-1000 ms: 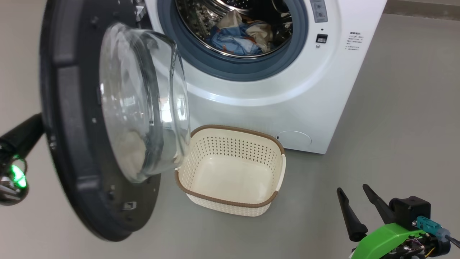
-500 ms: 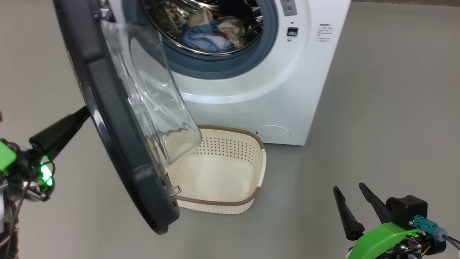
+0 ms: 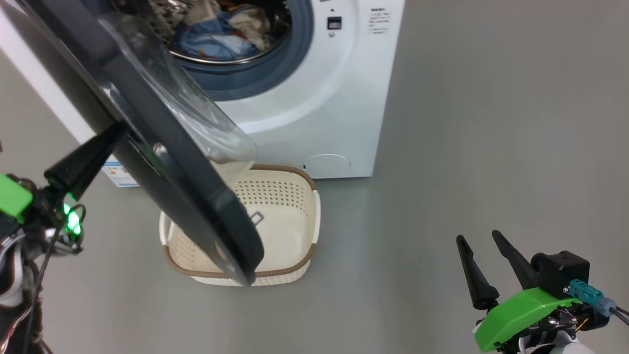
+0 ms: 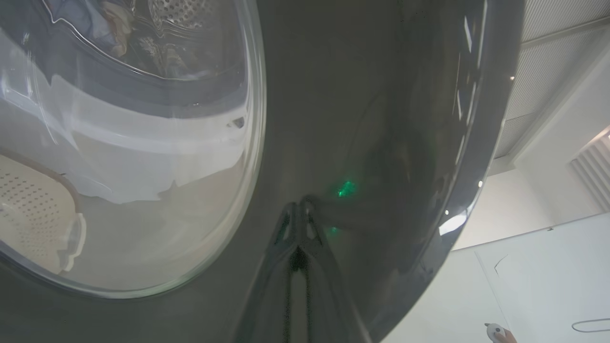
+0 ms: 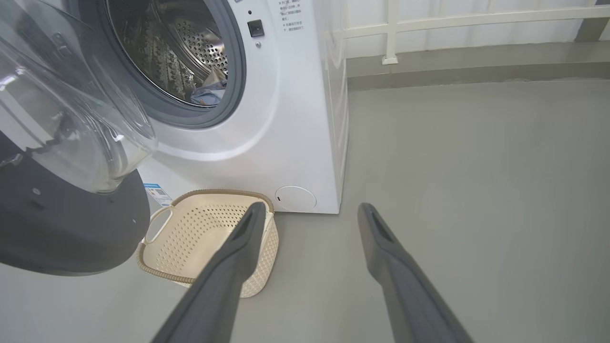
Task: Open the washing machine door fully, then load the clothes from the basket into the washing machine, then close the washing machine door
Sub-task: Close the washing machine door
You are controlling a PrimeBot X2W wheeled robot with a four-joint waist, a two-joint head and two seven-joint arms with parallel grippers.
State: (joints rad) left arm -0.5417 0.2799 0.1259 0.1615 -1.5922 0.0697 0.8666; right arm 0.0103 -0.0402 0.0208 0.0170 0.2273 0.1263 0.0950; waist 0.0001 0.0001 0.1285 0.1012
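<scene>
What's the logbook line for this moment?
washing machine door: partly open, not yet shut | left hand: shut, tips on its outer face | right hand: open, empty | clothes: in drum | basket: empty

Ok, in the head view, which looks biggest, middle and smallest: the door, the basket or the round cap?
1. Washing machine door, by far, though it hangs nearest the camera.
2. Basket.
3. Round cap, smallest.
</scene>
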